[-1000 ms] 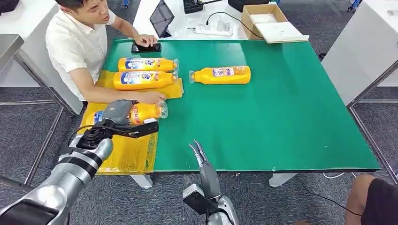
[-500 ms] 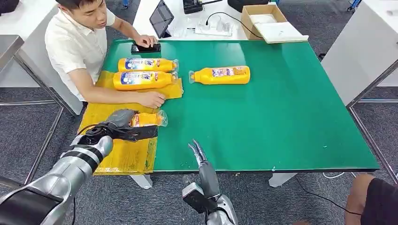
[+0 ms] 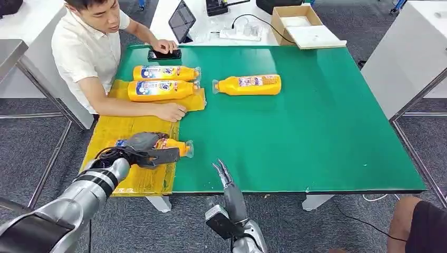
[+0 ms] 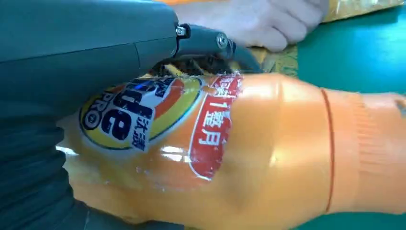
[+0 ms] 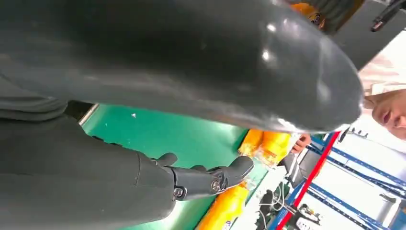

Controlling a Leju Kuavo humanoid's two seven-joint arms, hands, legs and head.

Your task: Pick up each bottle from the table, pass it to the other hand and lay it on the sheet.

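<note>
My left hand (image 3: 143, 148) grips an orange bottle (image 3: 171, 147) lying on its side over the near part of the yellow sheet (image 3: 113, 129), cap toward the green table. Close up, that bottle (image 4: 249, 153) lies under my left hand (image 4: 95, 52). Two more orange bottles (image 3: 164, 73) (image 3: 161, 90) lie on the far part of the sheet. Another orange bottle (image 3: 248, 84) lies on the green table (image 3: 316, 132). My right hand (image 3: 226, 182) hangs at the table's front edge, fingers straight and holding nothing; its fingers (image 5: 206, 179) stand apart.
A person in a white shirt (image 3: 84, 50) sits at the far left, one hand (image 3: 171, 112) resting on the sheet just beyond my held bottle, the other on a phone (image 3: 163, 53). A cardboard box (image 3: 300, 23) and a tablet (image 3: 182, 21) stand behind the table.
My left hand has carried the bottle toward me and down along the sheet. The right hand has stayed put. The person's hand stays on the sheet.
</note>
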